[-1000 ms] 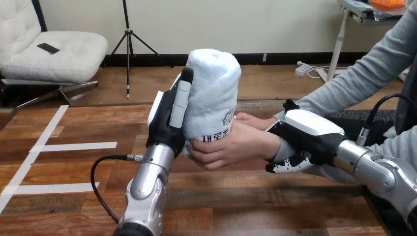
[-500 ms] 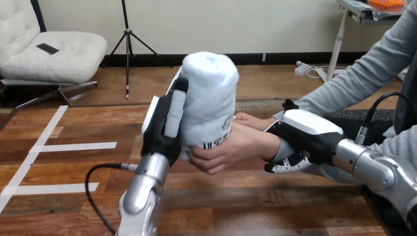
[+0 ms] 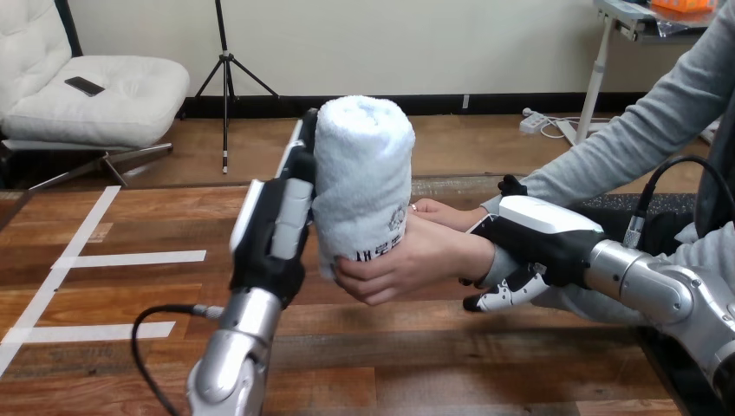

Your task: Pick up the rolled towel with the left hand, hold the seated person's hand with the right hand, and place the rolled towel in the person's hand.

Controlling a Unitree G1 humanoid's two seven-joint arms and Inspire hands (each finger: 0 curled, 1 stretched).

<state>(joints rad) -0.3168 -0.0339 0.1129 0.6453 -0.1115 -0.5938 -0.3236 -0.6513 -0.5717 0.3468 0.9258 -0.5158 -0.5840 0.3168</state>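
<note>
White rolled towel upright above tabletop, bottom end in person's hand, which curls round it. Touching towel's left side: left robot hand, can't tell if gripping. Wrapped tight round person's wrist: right robot hand.

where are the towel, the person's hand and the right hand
towel (image 3: 362, 173), head view, middle of the roll's side
person's hand (image 3: 433, 253), head view, middle of the hand, by the towel's lower end
right hand (image 3: 546, 217), head view, white shell on its back
</note>
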